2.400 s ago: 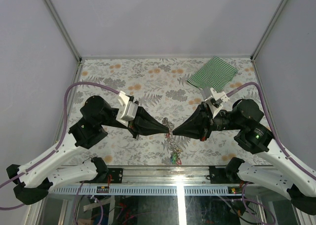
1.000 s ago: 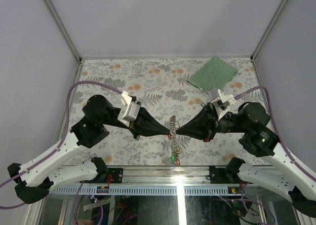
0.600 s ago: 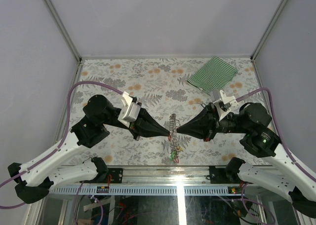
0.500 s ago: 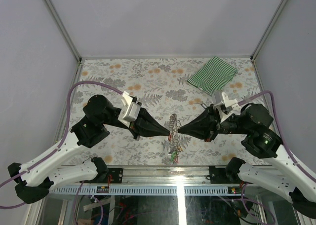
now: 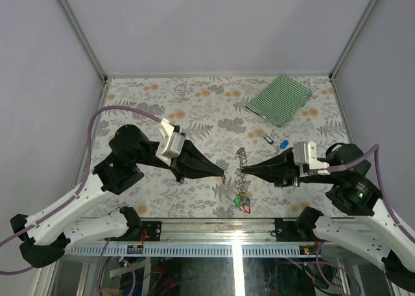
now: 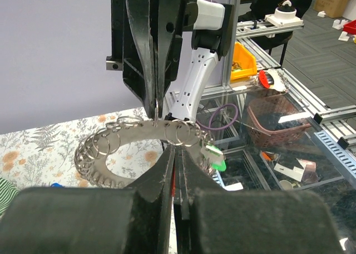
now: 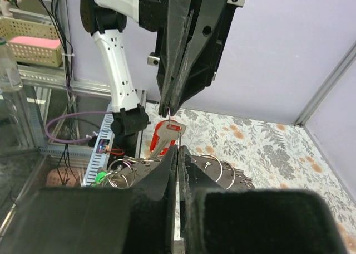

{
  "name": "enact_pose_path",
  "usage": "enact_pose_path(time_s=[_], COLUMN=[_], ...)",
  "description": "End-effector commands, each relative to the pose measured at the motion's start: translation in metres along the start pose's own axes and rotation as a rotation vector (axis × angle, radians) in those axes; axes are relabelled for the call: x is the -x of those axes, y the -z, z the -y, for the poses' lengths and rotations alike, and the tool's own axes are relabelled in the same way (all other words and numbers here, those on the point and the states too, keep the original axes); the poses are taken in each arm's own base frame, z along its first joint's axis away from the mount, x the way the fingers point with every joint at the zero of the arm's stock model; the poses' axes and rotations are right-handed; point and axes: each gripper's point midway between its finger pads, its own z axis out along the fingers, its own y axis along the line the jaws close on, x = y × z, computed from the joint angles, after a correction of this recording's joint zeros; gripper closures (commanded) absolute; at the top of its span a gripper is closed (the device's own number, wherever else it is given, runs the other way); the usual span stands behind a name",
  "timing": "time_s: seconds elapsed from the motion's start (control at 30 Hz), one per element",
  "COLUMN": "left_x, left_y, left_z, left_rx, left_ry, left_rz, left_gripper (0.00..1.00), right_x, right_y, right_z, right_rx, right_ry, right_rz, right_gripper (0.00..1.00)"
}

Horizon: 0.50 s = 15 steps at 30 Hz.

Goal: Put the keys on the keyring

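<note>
The keyring (image 5: 242,158) hangs off the table, a grey coil of rings pinched by my shut right gripper (image 5: 241,171). Several keys (image 5: 243,200) with green, red and blue tags dangle below it. My left gripper (image 5: 222,176) is shut on a red-tagged key (image 7: 164,136), held a short gap left of the ring. The right wrist view shows that key hanging from the left gripper (image 7: 169,110), just above my right gripper (image 7: 178,148) and the keyring (image 7: 219,171). From the left wrist, the left gripper (image 6: 173,151) points at the keyring (image 6: 139,132), with a green tag (image 6: 216,158) at its right.
Two loose keys lie on the flowered table behind the right gripper, one black-tagged (image 5: 269,139), one blue-tagged (image 5: 284,144). A green-striped cloth (image 5: 279,98) lies at the far right corner. The metal frame rail (image 5: 214,219) runs along the near edge.
My right gripper has drawn back to the right with the keyring, opening a gap to the left gripper. The two loose keys behind it have come into view. The left arm has barely moved.
</note>
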Motion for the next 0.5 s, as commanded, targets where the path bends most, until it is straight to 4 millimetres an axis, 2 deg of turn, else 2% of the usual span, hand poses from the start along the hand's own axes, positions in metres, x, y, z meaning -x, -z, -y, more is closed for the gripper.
enact_pose_path(time_s=[0.0, 0.47], left_x=[0.0224, 0.0226], left_y=[-0.0013, -0.0033], left_z=[0.001, -0.0044], left_rx=[0.006, 0.026], left_ry=[-0.036, -0.018], left_rz=[0.05, 0.055], left_gripper=[1.0, 1.0], right_x=[0.0178, 0.0132], right_y=[-0.0026, -0.0053], right_z=[0.0115, 0.0115], right_rx=[-0.026, 0.002], right_ry=[0.12, 0.258], right_rz=[0.03, 0.061], right_gripper=[1.0, 1.0])
